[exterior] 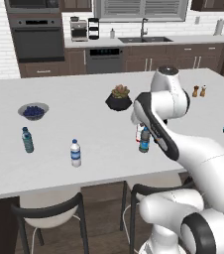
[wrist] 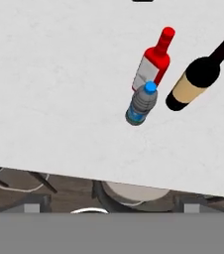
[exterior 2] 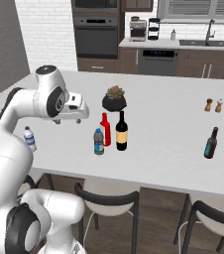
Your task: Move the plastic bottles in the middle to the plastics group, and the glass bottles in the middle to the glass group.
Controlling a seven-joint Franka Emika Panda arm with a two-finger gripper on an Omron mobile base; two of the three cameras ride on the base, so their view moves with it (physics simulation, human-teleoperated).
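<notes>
The tool (exterior 2: 85, 110) is hanging wide open, holding nothing, at nine o'clock from the grey bottle (exterior 2: 98, 142) standing on the desk (exterior 2: 173, 144).

Base cams look fwd/down over counter (exterior: 84, 163) from behind-left & behind-right; hand cam looks down, closer.

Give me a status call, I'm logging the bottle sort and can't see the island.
Pincer open, empty, above the counter. Grey-clear bottle, black wine bottle and red-capped bottle upright mid-counter, clustered close. Nothing blocking.
</notes>
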